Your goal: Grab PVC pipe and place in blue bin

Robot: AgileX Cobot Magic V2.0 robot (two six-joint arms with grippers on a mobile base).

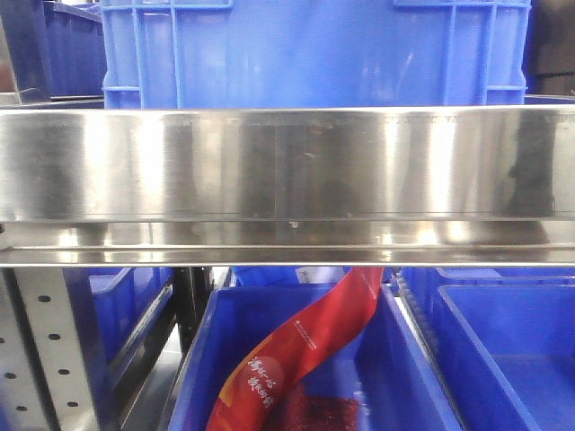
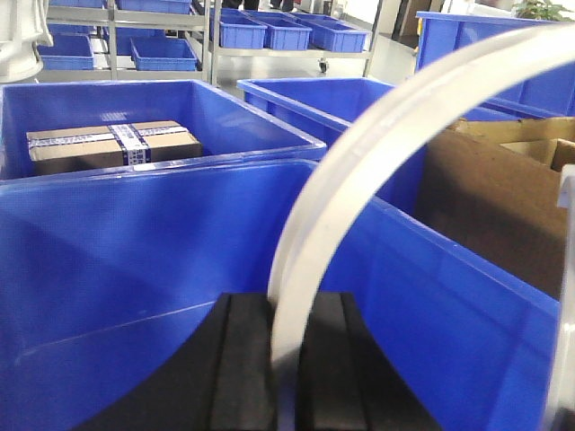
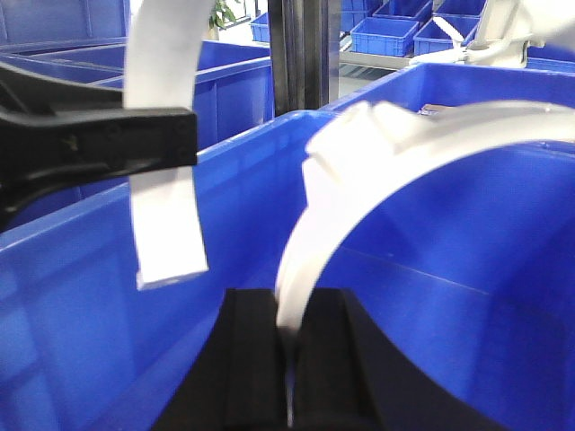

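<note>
Front view: steel shelf rail (image 1: 287, 162) across mid-frame, big blue crate (image 1: 314, 54) on top. Below, an open blue tub (image 1: 395, 359) with a red printed packet (image 1: 305, 350) leaning inside, upper end hidden behind the rail. No arms or pipe in this view. Left wrist view: left gripper (image 2: 286, 310) at bottom centre, black fingers clamped together on one end of the white PVC pipe that arcs from them to the upper right corner. It hangs over a blue bin (image 2: 135, 233); as much of the interior as shows is bare. Upper left, a second bin (image 2: 269, 121) holds a taped cardboard box (image 2: 112, 145). At right, brown cardboard sheets (image 2: 485, 206) stand in another bin. Right wrist view: right gripper (image 3: 287, 310) at bottom centre, fingers closed on the lower end of the PVC pipe (image 3: 386, 144). The pipe is thick and ridged, with a squared tab at upper middle, and curves up and off to the right edge. It sits above the open blue bin, blue wall behind and below. At left, the left gripper (image 3: 108, 135) reaches in sideways, pinching the other end of the same pipe, whose tip hangs below the fingers.
</note>
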